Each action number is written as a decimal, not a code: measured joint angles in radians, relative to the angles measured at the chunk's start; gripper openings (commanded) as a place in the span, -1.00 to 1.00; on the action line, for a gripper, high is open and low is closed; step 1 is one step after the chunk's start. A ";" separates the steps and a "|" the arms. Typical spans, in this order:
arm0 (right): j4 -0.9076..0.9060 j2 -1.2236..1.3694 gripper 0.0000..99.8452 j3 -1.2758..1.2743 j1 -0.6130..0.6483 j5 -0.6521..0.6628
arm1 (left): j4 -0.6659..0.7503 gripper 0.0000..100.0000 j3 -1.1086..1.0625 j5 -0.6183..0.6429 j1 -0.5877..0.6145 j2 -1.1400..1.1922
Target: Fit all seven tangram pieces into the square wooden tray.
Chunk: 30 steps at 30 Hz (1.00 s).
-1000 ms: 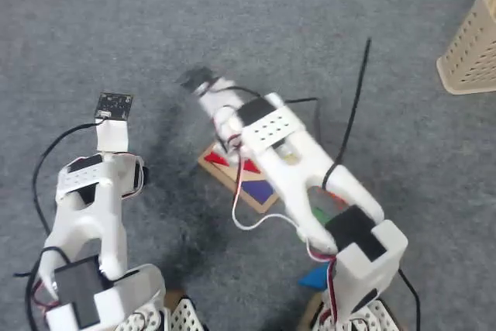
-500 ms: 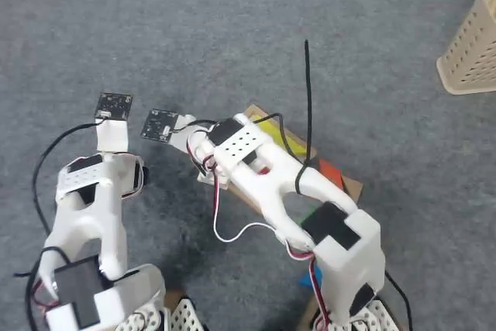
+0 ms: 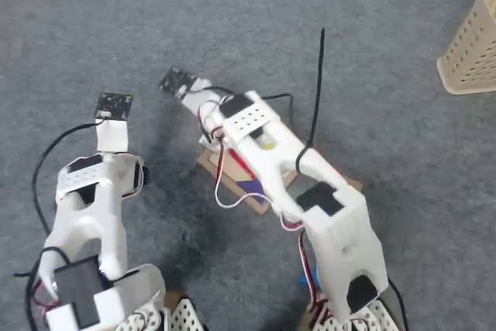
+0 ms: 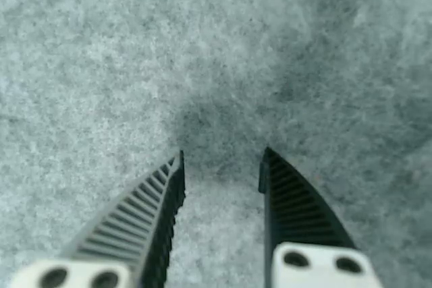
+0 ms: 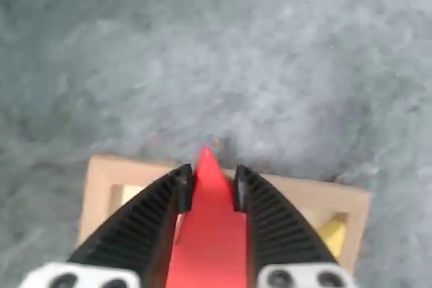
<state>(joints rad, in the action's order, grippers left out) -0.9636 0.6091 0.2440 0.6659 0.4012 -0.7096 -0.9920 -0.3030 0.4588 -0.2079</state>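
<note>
My right gripper (image 5: 209, 170) is shut on a red triangular piece (image 5: 209, 234), whose tip pokes out past the fingertips. It hangs over the far rim of the square wooden tray (image 5: 98, 173), and a yellow piece (image 5: 334, 231) lies in one corner of the tray. From the high view, the right arm (image 3: 256, 125) covers most of the tray (image 3: 213, 167); a purple piece (image 3: 252, 188) shows inside it. My left gripper (image 4: 223, 160) stands open over bare grey carpet, with nothing between its fingers. The left arm (image 3: 97, 191) is well to the left of the tray.
A beige slotted basket (image 3: 473, 44) stands at the back right corner. A sliver of a blue piece (image 3: 302, 278) lies on the carpet by the right arm's base. Grey carpet (image 3: 116, 36) stretches open behind and left of the tray.
The right arm's wrist moved a little to the left, over the tray's far rim. The left arm has kept still.
</note>
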 measured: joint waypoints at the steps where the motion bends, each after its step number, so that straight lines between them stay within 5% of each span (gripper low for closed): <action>1: 0.002 0.011 -0.95 0.018 -0.008 -0.021 | 0.000 -0.64 0.000 0.000 0.000 0.000; 7: -0.032 0.028 -0.99 0.110 -0.103 -0.157 | 0.000 -0.64 0.000 0.000 0.000 0.000; 22: -0.199 0.028 -0.99 0.169 -0.258 -0.193 | 0.000 -0.64 0.000 0.000 0.000 0.000; 30: -0.324 0.017 -0.99 0.169 -0.382 -0.430 | 0.000 -0.64 0.000 0.000 0.000 0.000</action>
<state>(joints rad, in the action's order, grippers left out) -1.2873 0.6260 0.4127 0.2839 -0.0284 -0.7096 -0.9920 -0.3030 0.4588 -0.2079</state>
